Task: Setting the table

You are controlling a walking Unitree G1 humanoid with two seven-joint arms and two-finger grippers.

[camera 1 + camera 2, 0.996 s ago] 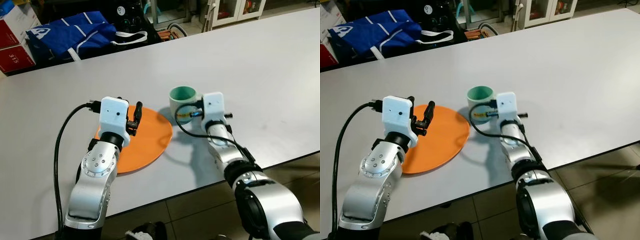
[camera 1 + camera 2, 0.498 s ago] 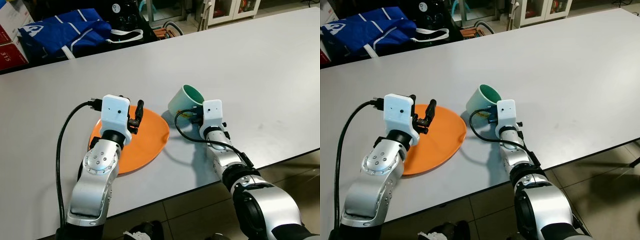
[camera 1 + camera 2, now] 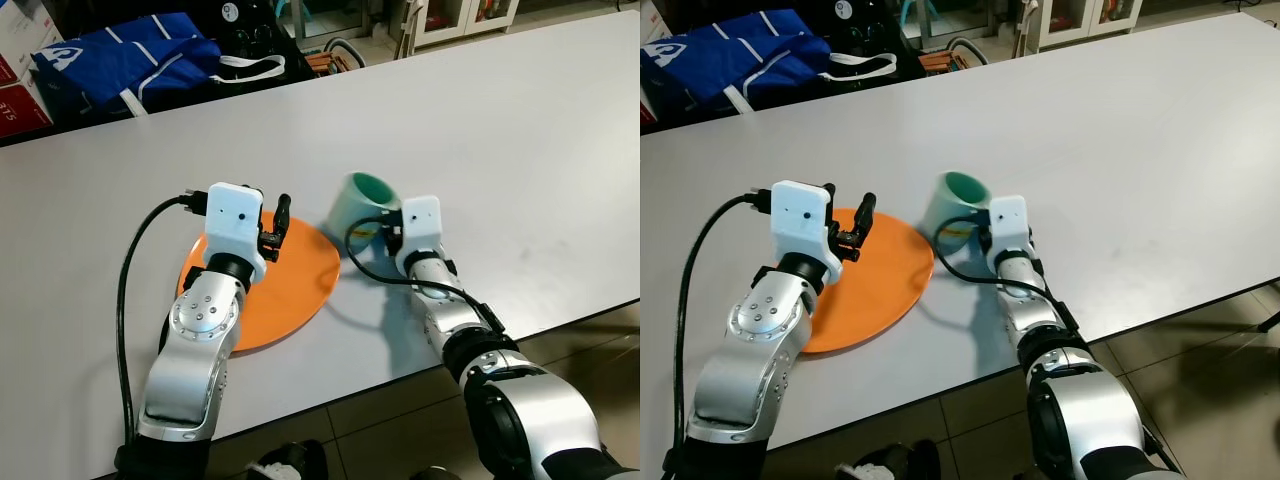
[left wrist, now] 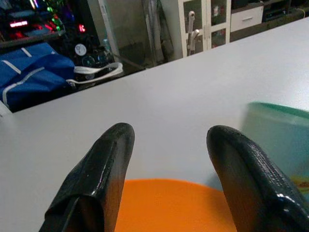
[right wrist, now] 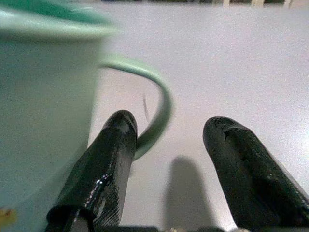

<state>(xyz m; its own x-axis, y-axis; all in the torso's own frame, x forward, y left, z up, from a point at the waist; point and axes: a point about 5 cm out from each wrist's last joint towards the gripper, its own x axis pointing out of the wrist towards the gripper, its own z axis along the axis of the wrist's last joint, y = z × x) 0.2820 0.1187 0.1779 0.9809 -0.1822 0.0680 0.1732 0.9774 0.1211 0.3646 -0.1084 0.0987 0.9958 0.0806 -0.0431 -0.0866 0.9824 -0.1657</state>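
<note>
Two items out so far: plate [image 3: 290,290] under the idle, wide-open left gripper [image 4: 166,169]; mug [image 3: 358,205] tilted, handle [image 5: 154,113] between the right gripper's [image 5: 169,159] spread fingers, ungripped. Cutlery presumably remains.

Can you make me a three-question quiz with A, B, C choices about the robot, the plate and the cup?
1. Where is the flat round orange plate?
A. On the white table
B. On the floor
C. Inside the blue bag

2. What colour is the ceramic mug with a loop handle?
A. Red
B. Mint green
C. Black

3. How is the mug standing?
A. Flat and upright
B. Upside down
C. Tilted, mouth leaning to the robot's right

Answers:
1 A: the plate lies on the tabletop, under the left gripper.
2 B: its wall and handle are pale green in the right wrist view.
3 C: its rim slants, and the open right gripper has one finger through the handle.
</note>
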